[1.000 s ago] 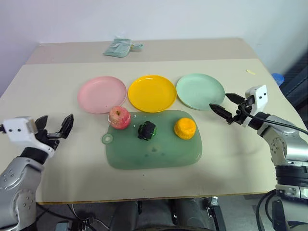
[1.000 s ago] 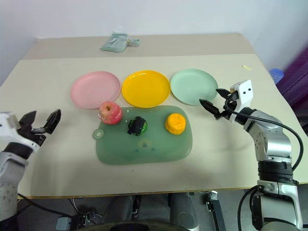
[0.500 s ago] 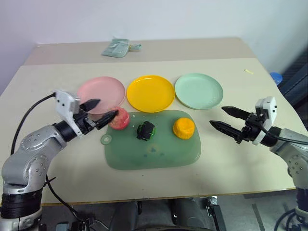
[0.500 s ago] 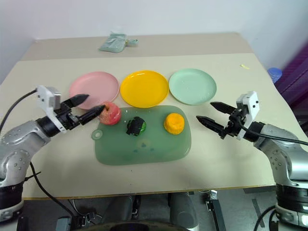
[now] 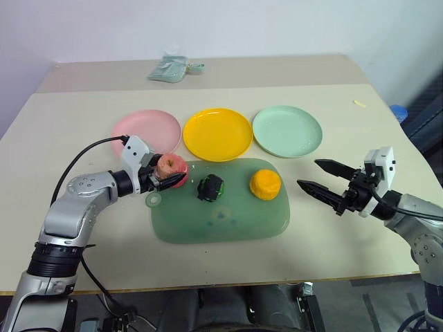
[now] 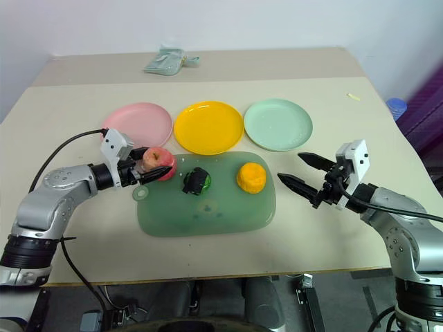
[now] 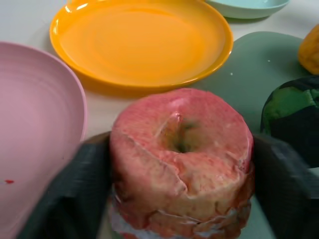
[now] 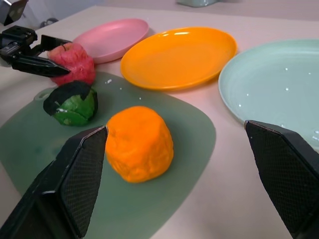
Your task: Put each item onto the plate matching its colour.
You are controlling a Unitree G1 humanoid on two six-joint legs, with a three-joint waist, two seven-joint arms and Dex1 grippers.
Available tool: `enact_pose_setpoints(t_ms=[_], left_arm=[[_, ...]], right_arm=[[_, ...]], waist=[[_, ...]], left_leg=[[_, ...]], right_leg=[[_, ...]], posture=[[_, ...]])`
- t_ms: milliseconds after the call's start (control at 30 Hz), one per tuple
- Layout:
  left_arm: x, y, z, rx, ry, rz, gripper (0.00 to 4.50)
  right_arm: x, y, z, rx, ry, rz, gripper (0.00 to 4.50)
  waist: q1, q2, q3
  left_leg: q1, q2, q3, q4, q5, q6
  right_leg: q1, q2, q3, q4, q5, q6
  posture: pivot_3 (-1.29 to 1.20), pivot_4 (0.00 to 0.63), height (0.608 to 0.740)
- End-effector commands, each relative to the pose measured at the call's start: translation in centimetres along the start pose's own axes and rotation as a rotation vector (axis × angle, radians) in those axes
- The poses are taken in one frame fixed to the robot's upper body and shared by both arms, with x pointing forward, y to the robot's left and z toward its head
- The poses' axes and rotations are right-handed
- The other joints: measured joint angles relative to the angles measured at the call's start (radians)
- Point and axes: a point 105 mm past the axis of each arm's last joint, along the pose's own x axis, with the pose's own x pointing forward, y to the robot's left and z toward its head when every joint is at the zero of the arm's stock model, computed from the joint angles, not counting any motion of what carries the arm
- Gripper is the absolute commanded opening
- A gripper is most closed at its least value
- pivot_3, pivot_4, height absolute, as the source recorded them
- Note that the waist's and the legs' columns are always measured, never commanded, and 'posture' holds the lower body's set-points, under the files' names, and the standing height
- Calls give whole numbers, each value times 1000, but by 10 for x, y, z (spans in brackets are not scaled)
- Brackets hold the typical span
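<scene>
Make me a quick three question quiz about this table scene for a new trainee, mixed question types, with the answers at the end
1. True or false: the left gripper is shut on the apple.
2. Which plate lies between the other two? A pink plate, B yellow plate, C mint green plate.
3. Fill in: the orange fruit and the dark green ball both sit on the ____.

Key
1. True: its fingers press both sides of the apple.
2. B.
3. Green cutting mat. The right gripper stands open beside it, holding nothing.
</scene>
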Motion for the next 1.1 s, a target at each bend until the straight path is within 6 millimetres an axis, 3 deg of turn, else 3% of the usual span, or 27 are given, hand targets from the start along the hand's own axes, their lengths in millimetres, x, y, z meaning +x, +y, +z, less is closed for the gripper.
enact_pose_setpoints(t_ms=[33,133,233,333,433,500,600,667,767,933,1000,1100], left_arm=[[-8,13,31,2,-146,65,2993],[-12,34,57,-50,-288,176,2993],[-11,58,68,-52,-328,325,2993],[-6,96,59,-99,-239,534,2993],[-2,114,48,-142,-174,626,2993],[2,116,44,-149,-155,623,2993],[6,116,40,-155,-141,612,4424],[7,117,39,-155,-141,612,4472],[-1,116,48,-135,-202,590,4472],[-36,112,73,-28,-352,616,4472],[-48,100,73,50,-349,584,4472],[-60,68,56,126,-290,452,4472]], right_arm=[[2,8,11,-49,-41,26,4500],[4,7,11,-53,-41,24,4500],[5,6,11,-59,-42,22,4500],[7,5,15,-74,-57,22,4500],[10,4,21,-90,-79,15,4500],[13,6,24,-99,-89,17,4500],[20,12,29,-106,-99,32,4500],[24,15,32,-103,-105,41,4500],[45,41,36,-110,-91,136,4500],[88,77,27,-217,-25,200,4500],[103,84,24,-215,-10,202,4500],[120,97,18,-204,29,230,4500]], waist=[[0,0,0],[3,-1,0],[2,-1,0],[2,-1,0],[-2,-1,0],[-2,-1,0],[0,-1,0],[1,-1,0],[0,-1,0],[-11,-1,0],[-8,-1,0],[-8,-1,0]], left_leg=[[0,0,0,0,0,0],[-1,0,-1,1,0,0],[-1,-1,-1,2,0,0],[0,-3,-1,2,0,0],[0,-4,-1,2,0,0],[0,-3,-1,1,0,0],[-2,-3,-1,1,0,0],[-1,-3,-1,1,0,0],[-1,-3,-1,1,0,0],[-2,-2,0,1,0,-1],[-2,0,0,0,1,-1],[-2,0,1,0,1,-1]], right_leg=[[0,0,0,0,0,0],[0,0,-1,0,0,0],[0,0,-1,1,0,0],[0,0,-1,1,0,0],[-1,0,-1,1,0,0],[-1,0,-1,1,0,0],[-2,0,-1,1,0,0],[-2,0,-1,1,0,0],[-2,-1,-1,2,0,0],[-5,0,0,3,0,0],[-6,-1,0,4,0,0],[-6,-2,1,3,0,0]], posture=[[0,150,740],[0,150,740],[0,150,740],[0,150,740],[0,150,740],[0,150,740],[0,150,740],[0,150,740],[0,150,740],[0,150,740],[0,150,740],[0,150,740]])
